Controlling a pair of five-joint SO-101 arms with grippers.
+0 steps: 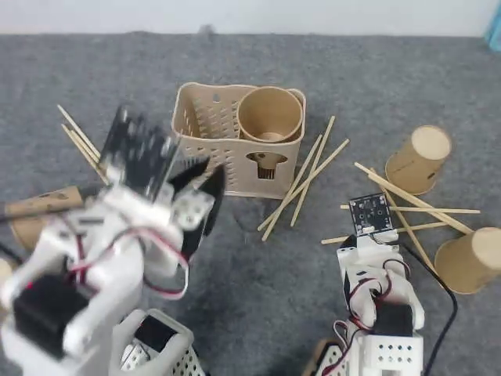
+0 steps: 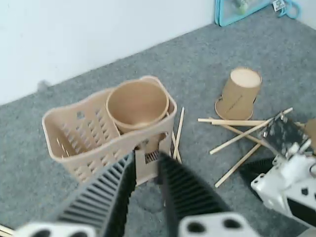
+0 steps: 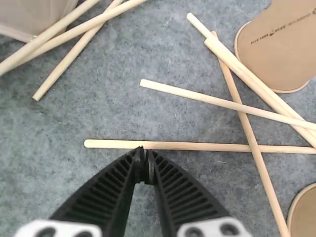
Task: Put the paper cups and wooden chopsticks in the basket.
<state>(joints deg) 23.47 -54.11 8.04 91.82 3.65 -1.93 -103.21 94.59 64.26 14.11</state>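
Observation:
The beige basket (image 1: 205,129) stands at the back centre with one paper cup (image 1: 270,113) upright inside it. My left gripper (image 2: 147,160) hovers nearly closed and empty just in front of the basket (image 2: 89,143); from above, the left gripper (image 1: 215,166) is at its front left corner. My right gripper (image 3: 144,154) is shut on nothing, its tips right beside a wooden chopstick (image 3: 197,146) lying on the mat. Two more cups (image 1: 419,159) (image 1: 470,258) lie to the right among several chopsticks (image 1: 407,207). A third cup (image 1: 35,215) is partly hidden by the left arm.
Several chopsticks (image 1: 301,184) lean beside the basket's right side, and others (image 1: 78,141) lie at the far left. The right arm (image 2: 286,168) sits low at the front right. A blue object (image 2: 247,10) lies against the white wall.

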